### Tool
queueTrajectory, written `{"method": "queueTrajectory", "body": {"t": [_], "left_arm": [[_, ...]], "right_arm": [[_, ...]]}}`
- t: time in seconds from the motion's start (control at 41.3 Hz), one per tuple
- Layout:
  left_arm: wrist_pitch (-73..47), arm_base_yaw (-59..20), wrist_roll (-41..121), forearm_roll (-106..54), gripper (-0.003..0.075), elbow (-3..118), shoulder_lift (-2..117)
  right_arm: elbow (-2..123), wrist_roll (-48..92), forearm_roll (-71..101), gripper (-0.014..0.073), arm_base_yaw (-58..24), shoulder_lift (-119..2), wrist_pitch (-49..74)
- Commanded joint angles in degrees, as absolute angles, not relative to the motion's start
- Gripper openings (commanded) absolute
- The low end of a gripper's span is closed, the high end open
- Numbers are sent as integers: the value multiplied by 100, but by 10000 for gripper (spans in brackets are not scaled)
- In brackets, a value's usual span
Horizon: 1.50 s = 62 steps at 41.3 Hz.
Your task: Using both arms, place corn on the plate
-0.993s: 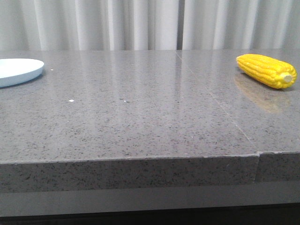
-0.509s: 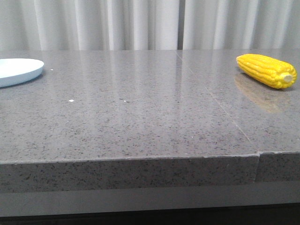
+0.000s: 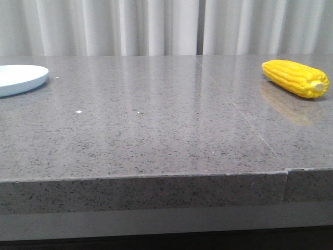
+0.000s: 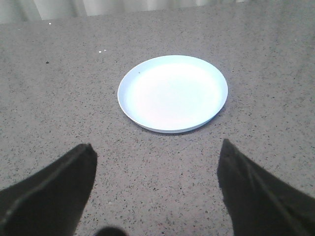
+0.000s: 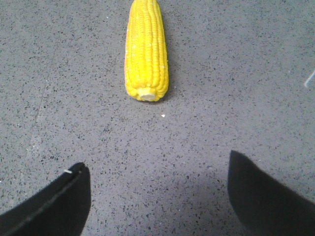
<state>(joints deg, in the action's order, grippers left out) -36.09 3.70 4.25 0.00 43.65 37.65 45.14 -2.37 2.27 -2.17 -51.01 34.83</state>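
I see the corn (image 3: 296, 78) lying on the grey speckled bench (image 3: 156, 135) at far right, well apart from the plate (image 3: 21, 79) at far left (no writing or labels on either). My left end effector (image 4: 156, 162) is spread wide before the plate; my right end effector (image 5: 157, 182) is spread wide, short of the corn's stub end.

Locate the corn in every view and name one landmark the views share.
Front view: the corn lies far right on the grey speckled table.
Left wrist view: not in it; only the plate shows.
Right wrist view: corn ahead of the open right hand.
Shared landmark: the table.
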Motion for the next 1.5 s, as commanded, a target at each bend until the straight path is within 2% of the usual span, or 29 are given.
{"method": "queueTrajectory", "body": {"t": [0.0, 0.485, 0.824, 1.478], "left_arm": [[-3344, 368, 432, 0, 535, 4615, 3934], [-3603, 424, 421, -38, 535, 5621, 6119], [-3562, 1592, 399, -981, 535, 6579, 7575], [-3265, 1526, 409, -1084, 535, 7949, 9795]], "right_arm": [[4708, -181, 140, 614, -198, -5069, 3094], [4708, -181, 140, 614, -198, -5069, 3099], [4708, -181, 140, 614, -198, -5069, 3104], [4708, -181, 140, 614, -198, -5069, 3104]]}}
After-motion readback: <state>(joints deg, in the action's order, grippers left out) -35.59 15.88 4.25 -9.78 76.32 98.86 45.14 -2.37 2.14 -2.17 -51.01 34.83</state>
